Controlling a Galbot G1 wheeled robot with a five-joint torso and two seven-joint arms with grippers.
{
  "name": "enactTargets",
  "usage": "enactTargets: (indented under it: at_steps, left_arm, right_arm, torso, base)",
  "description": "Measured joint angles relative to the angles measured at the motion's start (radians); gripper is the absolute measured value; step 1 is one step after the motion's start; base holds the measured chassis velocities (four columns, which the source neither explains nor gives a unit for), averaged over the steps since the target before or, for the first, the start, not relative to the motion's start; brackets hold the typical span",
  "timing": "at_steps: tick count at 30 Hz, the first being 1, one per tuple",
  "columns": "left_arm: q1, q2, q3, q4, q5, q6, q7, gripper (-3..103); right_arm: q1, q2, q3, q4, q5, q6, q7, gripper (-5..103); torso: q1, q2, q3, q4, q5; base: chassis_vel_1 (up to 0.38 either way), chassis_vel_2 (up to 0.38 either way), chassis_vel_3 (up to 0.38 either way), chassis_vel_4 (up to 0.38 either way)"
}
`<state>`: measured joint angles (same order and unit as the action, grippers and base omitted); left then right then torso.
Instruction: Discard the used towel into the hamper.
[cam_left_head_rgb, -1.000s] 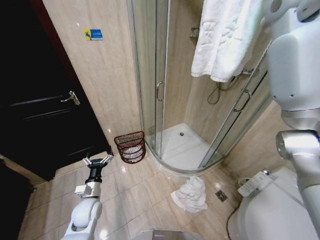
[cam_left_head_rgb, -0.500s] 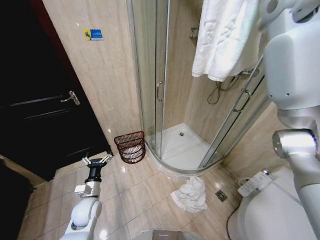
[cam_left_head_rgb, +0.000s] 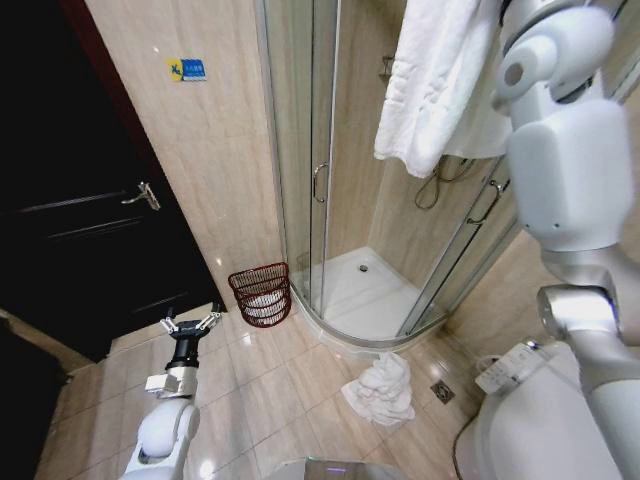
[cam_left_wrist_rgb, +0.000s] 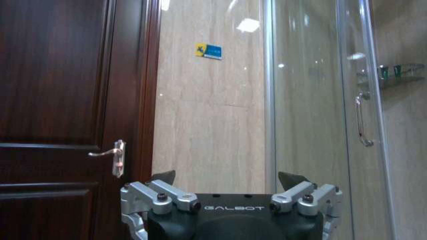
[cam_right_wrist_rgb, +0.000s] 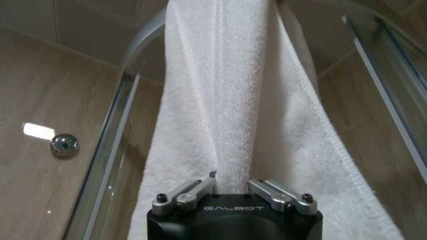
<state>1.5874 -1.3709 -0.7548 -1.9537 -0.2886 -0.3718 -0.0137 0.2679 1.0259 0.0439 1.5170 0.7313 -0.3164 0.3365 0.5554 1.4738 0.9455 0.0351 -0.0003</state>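
dark door (cam_left_head_rgb: 80, 210) with metal lever handle (cam_left_head_rgb: 142, 195), shut | blue sticker (cam_left_head_rgb: 186, 68) on beige wall tile | glass shower cabin (cam_left_head_rgb: 330, 170), white tray (cam_left_head_rgb: 365, 290) | crumpled white cloth (cam_left_head_rgb: 381, 388) on floor by floor drain (cam_left_head_rgb: 442, 392) | toilet (cam_left_head_rgb: 530, 420) at right

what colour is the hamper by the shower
Dark reddish-brown hamper, clearest in the head view.
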Motion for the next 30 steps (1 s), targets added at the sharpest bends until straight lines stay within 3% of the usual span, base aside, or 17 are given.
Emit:
enactTargets:
  at_steps: [12, 20, 23, 30]
  left_arm:
    - [0.002, 0.004, -0.007, 0.022, -0.011, -0.017, 0.012, 100]
    - [-0.002, -0.002, -0.006, 0.029, -0.019, -0.024, 0.012, 100]
    - [-0.001, -0.005, -0.005, 0.030, -0.020, -0.024, 0.011, 100]
    - [0.006, -0.005, -0.001, 0.024, -0.017, -0.022, 0.011, 100]
  right_arm:
    - [-0.180, -0.037, 0.028, 0.101, 0.019, -0.007, 0.027, 3]
    - [-0.450, -0.100, 0.107, 0.259, 0.045, -0.014, 0.047, 3]
    - [-0.623, -0.129, 0.165, 0.361, 0.115, -0.019, 0.055, 3]
    - [-0.885, -0.097, 0.242, 0.468, 0.148, -0.024, 0.084, 3]
  torso:
    - [0.000, 0.000, 0.000, 0.0000, 0.0001]
    - [0.000, 0.000, 0.000, 0.0000, 0.0005]
    - [0.000, 0.000, 0.000, -0.0003, 0.0003]
    - [0.000, 0.000, 0.000, 0.0000, 0.0010]
  base:
    - [0.000, 0.000, 0.000, 0.000]
    - [0.000, 0.000, 0.000, 0.000]
    - [0.000, 0.000, 0.000, 0.000]
    - [0.000, 0.000, 0.000, 0.000]
